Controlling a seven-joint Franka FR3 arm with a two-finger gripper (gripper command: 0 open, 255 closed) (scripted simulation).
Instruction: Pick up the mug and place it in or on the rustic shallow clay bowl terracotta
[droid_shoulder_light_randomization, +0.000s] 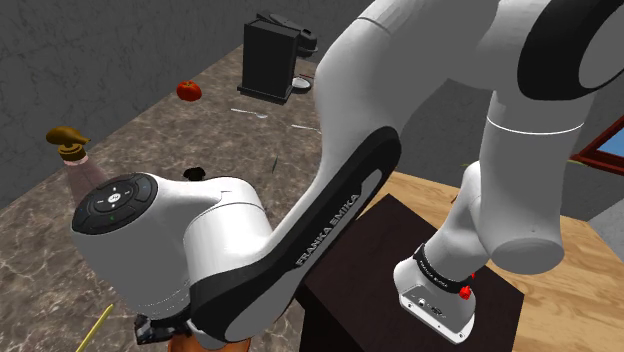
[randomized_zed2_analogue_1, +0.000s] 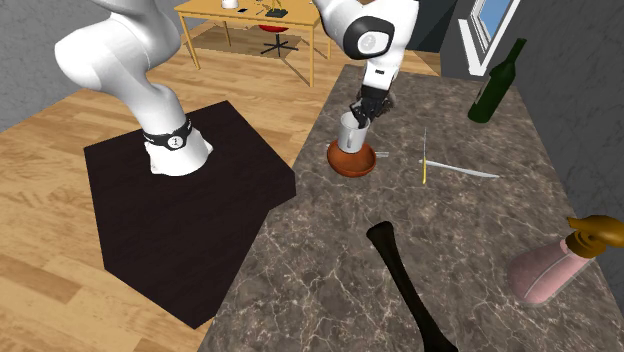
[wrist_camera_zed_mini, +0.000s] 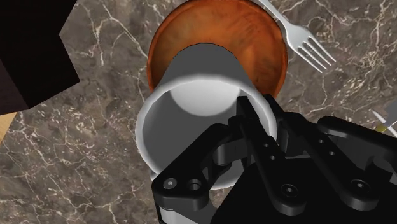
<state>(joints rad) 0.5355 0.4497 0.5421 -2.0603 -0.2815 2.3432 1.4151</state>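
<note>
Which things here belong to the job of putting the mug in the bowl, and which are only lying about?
For the job: gripper, white mug it clasps, reddish-brown bowl beneath.
Lying about: fork, green bottle, pink spray bottle, tomato, black coffee machine.

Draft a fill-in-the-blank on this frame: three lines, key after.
1. The end effector is shut on the ___.
2. Right below that sits a reddish-brown ___.
3. Beside it on the counter lies a silver ___.
Missing words: mug; bowl; fork.
</note>
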